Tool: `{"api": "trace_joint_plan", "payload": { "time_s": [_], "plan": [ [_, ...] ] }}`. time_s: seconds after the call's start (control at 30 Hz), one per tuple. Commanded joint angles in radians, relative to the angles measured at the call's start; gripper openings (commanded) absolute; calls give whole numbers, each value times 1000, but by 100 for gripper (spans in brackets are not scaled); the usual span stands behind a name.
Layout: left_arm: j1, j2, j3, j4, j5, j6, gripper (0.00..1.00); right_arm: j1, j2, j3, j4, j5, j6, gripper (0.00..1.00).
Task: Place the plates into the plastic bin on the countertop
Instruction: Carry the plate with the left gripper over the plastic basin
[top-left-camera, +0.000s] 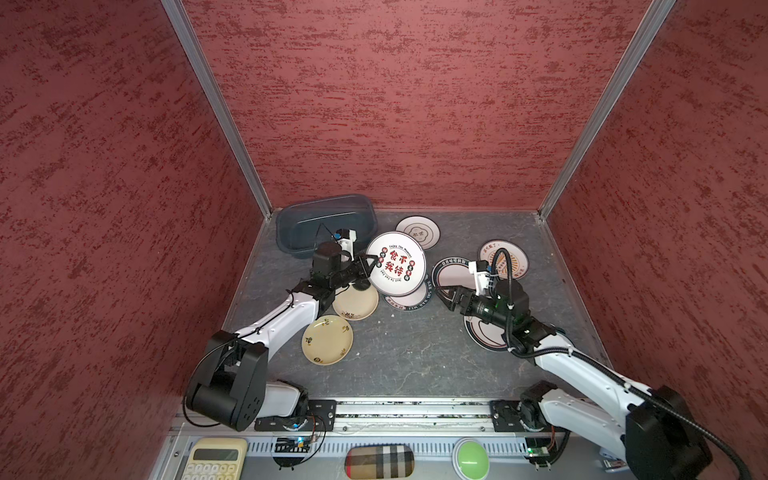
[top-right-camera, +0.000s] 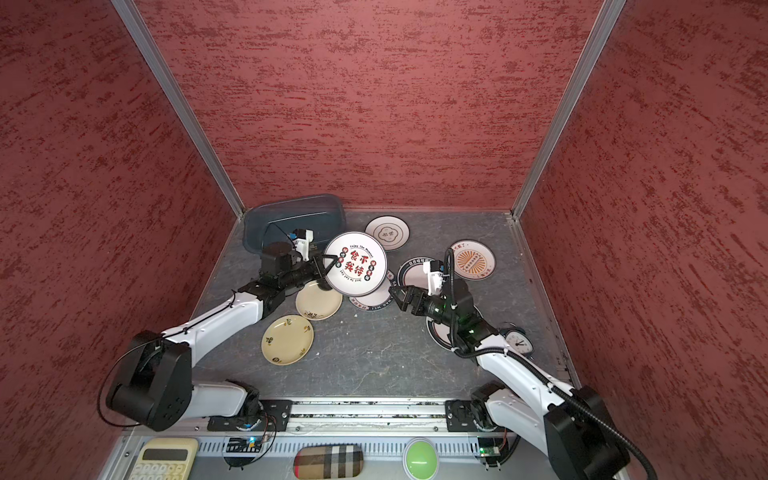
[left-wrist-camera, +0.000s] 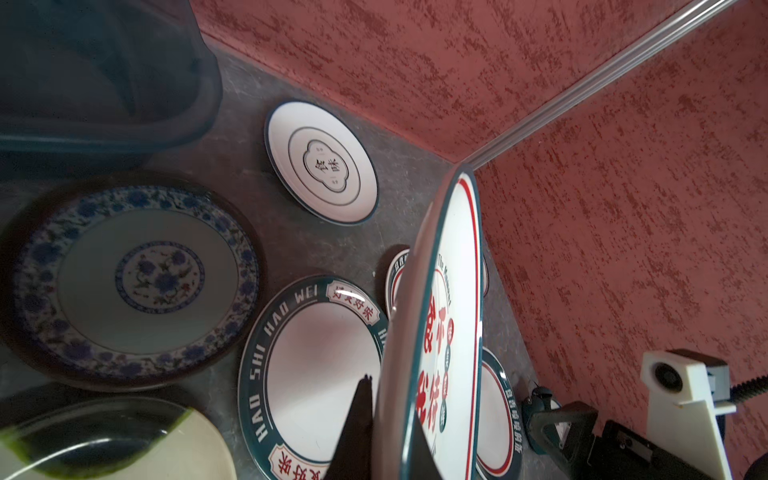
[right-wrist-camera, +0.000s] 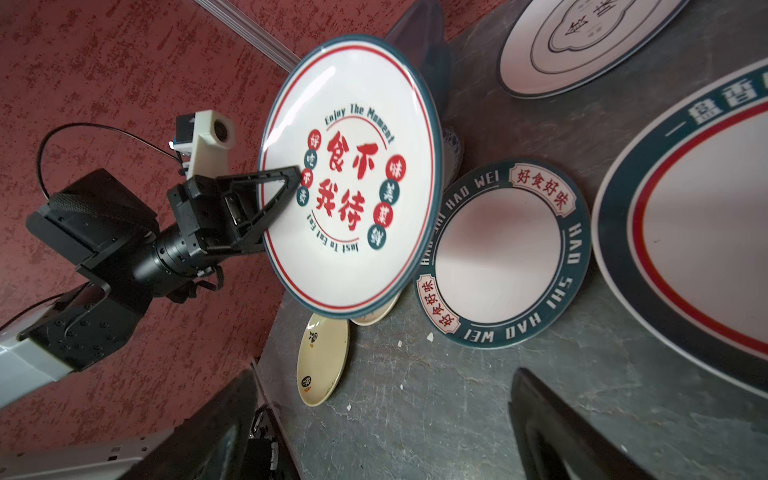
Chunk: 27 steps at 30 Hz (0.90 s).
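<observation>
Plastic bin (top-left-camera: 326, 222) stands at rear left of countertop (top-left-camera: 415, 353). Just right of it, raised plate (top-left-camera: 397, 264) hangs tilted above the surface, clamped at its left edge in left gripper (top-left-camera: 365, 266). HAO WEI plate (top-left-camera: 409, 298) lies partly beneath it; rear plate (top-left-camera: 417, 232) lies behind it; front plate (top-left-camera: 327, 339) lies forward, left of centre.

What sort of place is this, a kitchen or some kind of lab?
Probably a robot test booth, not a real kitchen: red textured walls joined by aluminium posts box in a stone-look countertop, and two robot arms are mounted on a rail at its front.
</observation>
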Motion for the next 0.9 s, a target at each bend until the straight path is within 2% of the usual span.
{"api": "trace_joint_plan", "payload": {
  "time_s": [0.0, 0.27, 0.37, 0.43, 0.6, 0.77, 0.87],
  "plan": [
    [29, 12, 58, 54, -68, -15, 0, 0, -14, 17, 1, -24, -28, 96],
    [129, 57, 205, -78, -315, 65, 0, 0, -25, 32, -27, -18, -62, 97],
    [158, 73, 282, -184, -492, 140, 0, -1, -33, 30, -32, -14, -71, 97],
    [189, 87, 306, -193, -546, 165, 0, -1, -41, 31, -30, -15, -68, 97],
    [294, 156, 384, -222, -505, 127, 0, -1, -50, 24, 5, -30, -44, 97],
    [354, 258, 461, -271, -463, 98, 0, -4, -60, 13, -15, -16, -54, 98],
    [377, 323, 506, -293, -450, 133, 0, -4, -68, 4, -13, -3, -38, 97]
  ]
}}
